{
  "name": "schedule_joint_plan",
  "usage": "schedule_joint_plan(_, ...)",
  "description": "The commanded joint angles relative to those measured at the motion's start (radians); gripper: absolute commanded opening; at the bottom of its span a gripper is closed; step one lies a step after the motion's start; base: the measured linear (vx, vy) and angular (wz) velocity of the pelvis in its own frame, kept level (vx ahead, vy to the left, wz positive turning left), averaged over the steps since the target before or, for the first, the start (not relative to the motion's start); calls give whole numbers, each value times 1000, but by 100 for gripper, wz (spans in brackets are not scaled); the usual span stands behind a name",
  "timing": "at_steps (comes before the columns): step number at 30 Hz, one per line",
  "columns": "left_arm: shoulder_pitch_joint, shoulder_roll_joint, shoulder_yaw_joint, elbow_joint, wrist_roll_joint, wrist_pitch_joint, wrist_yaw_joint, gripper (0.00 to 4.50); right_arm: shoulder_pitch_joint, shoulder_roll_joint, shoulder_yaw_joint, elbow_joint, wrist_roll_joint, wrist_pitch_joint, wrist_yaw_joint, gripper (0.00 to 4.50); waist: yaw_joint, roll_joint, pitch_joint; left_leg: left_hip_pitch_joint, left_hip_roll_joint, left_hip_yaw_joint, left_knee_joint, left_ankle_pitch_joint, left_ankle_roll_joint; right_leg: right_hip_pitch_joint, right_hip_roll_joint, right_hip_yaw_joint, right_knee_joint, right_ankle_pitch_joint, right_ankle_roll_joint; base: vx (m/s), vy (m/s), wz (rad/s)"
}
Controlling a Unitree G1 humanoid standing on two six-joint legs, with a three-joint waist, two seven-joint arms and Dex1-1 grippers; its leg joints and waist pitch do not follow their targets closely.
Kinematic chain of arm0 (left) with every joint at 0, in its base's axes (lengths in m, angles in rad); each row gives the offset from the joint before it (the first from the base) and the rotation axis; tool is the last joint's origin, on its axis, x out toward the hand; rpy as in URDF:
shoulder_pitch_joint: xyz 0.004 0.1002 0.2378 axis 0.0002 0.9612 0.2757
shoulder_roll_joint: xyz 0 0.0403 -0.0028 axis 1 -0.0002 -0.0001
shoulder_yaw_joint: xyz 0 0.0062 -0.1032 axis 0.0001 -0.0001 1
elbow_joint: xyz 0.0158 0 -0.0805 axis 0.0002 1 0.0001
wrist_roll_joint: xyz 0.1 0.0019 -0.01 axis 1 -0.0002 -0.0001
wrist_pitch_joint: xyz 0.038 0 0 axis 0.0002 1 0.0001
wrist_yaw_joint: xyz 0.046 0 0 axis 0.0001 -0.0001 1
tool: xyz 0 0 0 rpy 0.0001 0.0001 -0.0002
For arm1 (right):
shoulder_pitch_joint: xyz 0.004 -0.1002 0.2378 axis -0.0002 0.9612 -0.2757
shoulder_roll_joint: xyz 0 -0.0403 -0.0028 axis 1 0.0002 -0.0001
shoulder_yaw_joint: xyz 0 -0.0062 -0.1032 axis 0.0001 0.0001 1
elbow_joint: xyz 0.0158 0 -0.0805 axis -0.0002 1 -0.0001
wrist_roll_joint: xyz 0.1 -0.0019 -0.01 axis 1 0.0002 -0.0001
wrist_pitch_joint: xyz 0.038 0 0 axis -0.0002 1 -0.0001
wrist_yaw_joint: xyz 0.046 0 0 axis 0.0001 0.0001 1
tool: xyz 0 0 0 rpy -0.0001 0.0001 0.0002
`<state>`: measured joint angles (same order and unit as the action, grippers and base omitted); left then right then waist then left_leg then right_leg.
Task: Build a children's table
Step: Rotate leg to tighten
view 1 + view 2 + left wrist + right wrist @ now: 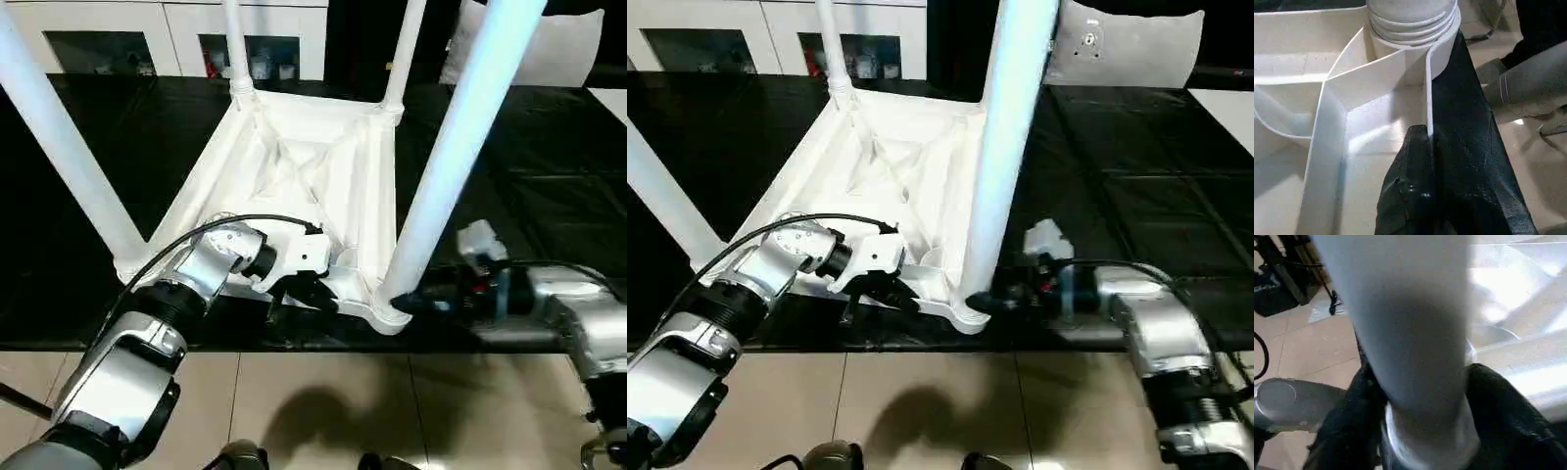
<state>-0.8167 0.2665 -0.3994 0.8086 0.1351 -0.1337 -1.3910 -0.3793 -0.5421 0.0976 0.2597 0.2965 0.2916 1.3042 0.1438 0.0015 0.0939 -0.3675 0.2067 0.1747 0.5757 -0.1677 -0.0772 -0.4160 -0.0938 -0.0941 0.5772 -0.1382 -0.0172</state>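
Tabletop (304,162) lay upside down on the black surface (529,186), ribbed underside up, with 4 white legs standing in its corner sockets: 2 far ones and 2 near ones, the right one of those close to both pincers. The near edge of the tabletop sat close to the edge of the surface, above the tiled floor (323,401).

The left pincer (1428,142) was pressed together on the thin upright rim wall of the tabletop, a little way from the socket of the near right leg (59,147), one finger inside the rim and one outside.

The right pincer (1425,396) had its fingers spread to either side of the base of the leg (456,147) at the near corner on its side, right above the socket collar. Whether the pads actually pressed the tube or only flanked it I could not tell.

The risk from here was probably at that socket: if the leg was not fully seated, letting go could leave it leaning or loose. A sideways push from the right arm might also drag the whole piece toward the surface edge, since the left pinch held only a thin, flexible wall.
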Motion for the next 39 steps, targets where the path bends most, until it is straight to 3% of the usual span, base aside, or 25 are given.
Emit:
schedule_joint_plan(1, 21, -17, -35, -13, 14, -7, -12, 0, -13, -7, -1, 8, -12, -12, -10, 275, -8, -12, -83, 13, 27, 3, -59, -189, 80, 58, -54, 45, -61, -299, -219, 0, 0, 0)
schedule_joint_plan(5, 22, -17, -34, -13, 14, -7, -11, 0, -14, -3, -10, 10, 3, 3, -8, 275, -8, -15, -87, 9, 26, 3, -57, -176, 87, 63, -55, 45, -56, -265, -226, 0, 0, 0)
schedule_joint_plan(11, 28, -18, -32, -17, 9, 3, -9, 0, -3, -1, -10, -4, 36, 36, 8, 219, -7, -15, -86, 7, 25, 3, -57, -173, 86, 64, -56, 44, -58, -293, -213, 0, 0, 0)
schedule_joint_plan(15, 33, -22, -23, -19, -2, 27, -10, 0, 7, 9, -24, -25, 57, 59, -7, 210, -7, -16, -88, 8, 26, 3, -56, -164, 88, 64, -55, 44, -56, -276, -217, 0, 0, 0)
schedule_joint_plan(20, 29, -38, 1, -30, -4, 147, 54, 0, 6, 76, -35, -56, 28, 103, -178, 209, -13, -14, -80, 7, 23, 2, -61, -188, 75, 61, -55, 44, -62, -325, -204, 0, 0, 0)
schedule_joint_plan(23, 20, -68, 27, -30, -10, 231, 129, 0, -20, 150, -51, -27, -31, 118, -365, 209, -32, -13, -70, 7, 17, -4, -69, -246, 34, 58, -55, 39, -76, -454, -160, -17, -1, -2)
schedule_joint_plan(25, 4, -123, 72, -18, -21, 328, 258, 0, -54, 237, -92, 11, -63, 137, -556, 207, -59, -16, -64, 6, 7, -9, -68, -289, 10, 56, -57, 28, -97, -602, -99, -25, -1, -4)
schedule_joint_plan(27, -11, -170, 107, 4, -28, 381, 368, 0, -78, 296, -121, 36, -86, 154, -697, 206, -73, -17, -65, 5, 2, -11, -64, -288, 5, 55, -56, 23, -106, -637, -75, 0, 0, 0)
schedule_joint_plan(28, -19, -205, 131, 18, -34, 400, 447, 0, -96, 338, -148, 58, -93, 160, -792, 206, -85, -19, -61, 3, 0, -10, -64, -287, 14, 50, -52, 23, -111, -631, -71, 0, 0, 0)
schedule_joint_plan(30, -23, -252, 157, 21, -44, 413, 531, 0, -107, 376, -165, 70, -88, 142, -850, 206, -91, -18, -68, 4, -1, -8, -62, -272, 30, 52, -51, 23, -109, -589, -80, 0, 0, 0)
schedule_joint_plan(31, -23, -265, 162, 18, -45, 416, 550, 0, -107, 385, -166, 67, -86, 138, -854, 238, -93, -18, -69, 2, 1, -7, -62, -255, 46, 52, -48, 26, -105, -538, -93, 0, 0, 0)
schedule_joint_plan(34, -14, -285, 147, 6, -40, 388, 536, 0, -103, 402, -169, 64, -85, 107, -855, 279, -93, -18, -72, -2, 3, -4, -63, -234, 76, 55, -46, 30, -95, -456, -119, 0, 0, 0)
schedule_joint_plan(35, -10, -285, 141, -2, -32, 386, 533, 0, -98, 402, -168, 57, -87, 105, -844, 279, -92, -12, -71, 0, 5, -3, -64, -222, 83, 54, -46, 32, -92, -421, -134, 0, 0, 0)
schedule_joint_plan(39, -6, -272, 131, -9, -17, 366, 522, 0, -83, 384, -163, 45, -90, 82, -809, 319, -90, -13, -73, -1, 7, 0, -62, -197, 97, 59, -44, 36, -81, -329, -174, 0, 0, 0)
